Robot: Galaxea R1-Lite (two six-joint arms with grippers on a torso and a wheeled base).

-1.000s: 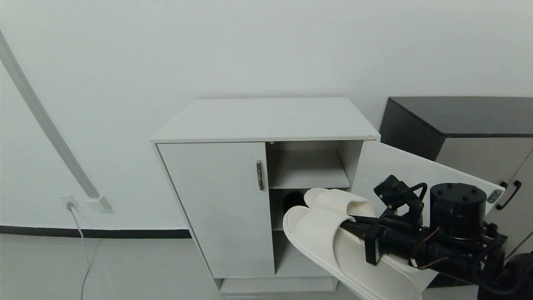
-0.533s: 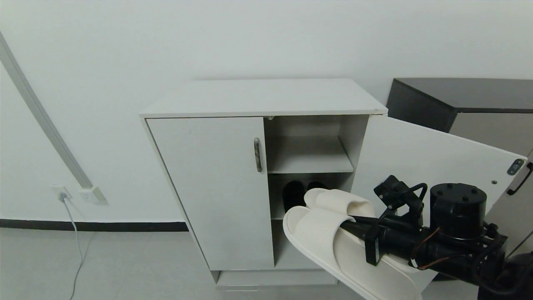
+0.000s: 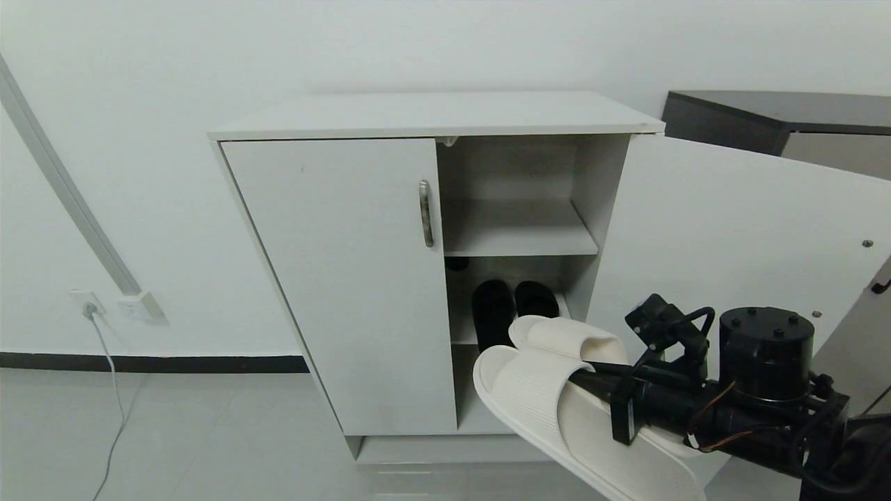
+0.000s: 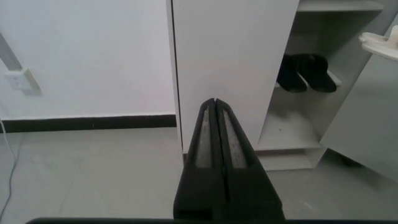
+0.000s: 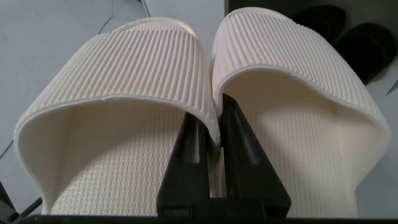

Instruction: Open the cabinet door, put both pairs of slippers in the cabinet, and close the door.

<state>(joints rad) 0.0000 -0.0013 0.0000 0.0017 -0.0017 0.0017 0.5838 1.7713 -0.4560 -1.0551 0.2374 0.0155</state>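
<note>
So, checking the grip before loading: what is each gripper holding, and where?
The right gripper pinches the pair of white slippers by the adjoining inner sides of their straps; the left gripper is shut, holding nothing.

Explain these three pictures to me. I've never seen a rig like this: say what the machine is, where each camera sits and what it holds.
This is a two-armed robot on wheels; each arm ends in a two-fingered gripper. The large picture comes from a camera on its head, looking at a white cabinet against the wall. Its right door stands open and its left door is shut. A pair of black slippers sits on the middle shelf inside. The other two pictures come from cameras on the wrists. The right gripper is shut on a pair of white slippers, pinching their inner sides together in front of the opening. The left gripper is shut and empty.
</note>
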